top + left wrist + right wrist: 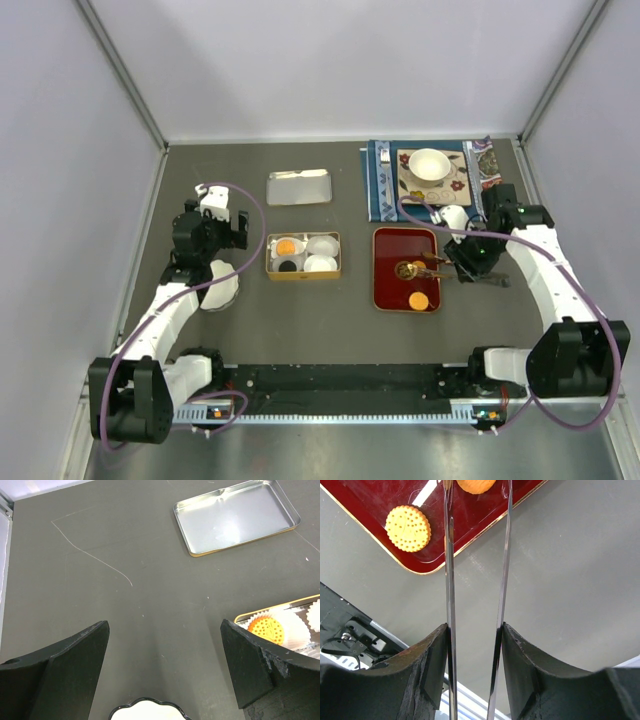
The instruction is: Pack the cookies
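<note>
The left gripper (162, 650) is seen spread wide over bare table, with nothing between its fingers. A white scalloped dish (145, 711) is cut off at the frame's bottom edge. An orange cookie (266, 630) and a dark cookie (289, 264) are seated in paper cups (292, 630) inside the tin (305, 277), which is cropped in the left wrist view. Open table is found between the tin and the red tray (392, 290). Metal tongs (449, 580) are pinched by the right gripper (475, 635). A third cookie (476, 484) is framed between their tips, its top cropped. A fourth cookie (408, 528) is seen lying free near the tray's rim.

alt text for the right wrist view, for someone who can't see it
The right gripper clamps thin metal tongs whose blades reach an orange cookie on a red tray at the top edge. A second orange cookie lies on the tray to its left.
</note>
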You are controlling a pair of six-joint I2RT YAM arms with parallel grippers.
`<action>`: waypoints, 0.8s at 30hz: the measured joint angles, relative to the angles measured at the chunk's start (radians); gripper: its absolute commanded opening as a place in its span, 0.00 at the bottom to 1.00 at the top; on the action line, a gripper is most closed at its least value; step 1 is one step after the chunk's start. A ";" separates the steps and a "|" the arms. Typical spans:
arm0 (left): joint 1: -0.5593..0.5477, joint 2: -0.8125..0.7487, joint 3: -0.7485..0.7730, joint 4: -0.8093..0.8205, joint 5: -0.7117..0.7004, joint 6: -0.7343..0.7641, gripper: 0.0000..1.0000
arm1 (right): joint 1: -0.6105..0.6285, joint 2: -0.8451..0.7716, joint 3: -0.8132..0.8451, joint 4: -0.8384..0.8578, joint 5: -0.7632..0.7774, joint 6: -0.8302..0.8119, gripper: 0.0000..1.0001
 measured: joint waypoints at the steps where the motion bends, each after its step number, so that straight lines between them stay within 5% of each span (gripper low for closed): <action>1: 0.000 0.000 0.000 0.000 0.000 0.000 0.99 | 0.000 -0.003 0.000 -0.002 0.002 -0.002 0.45; 24: 0.000 -0.005 0.000 0.000 -0.004 0.001 0.99 | 0.010 -0.008 0.000 -0.007 -0.005 -0.003 0.33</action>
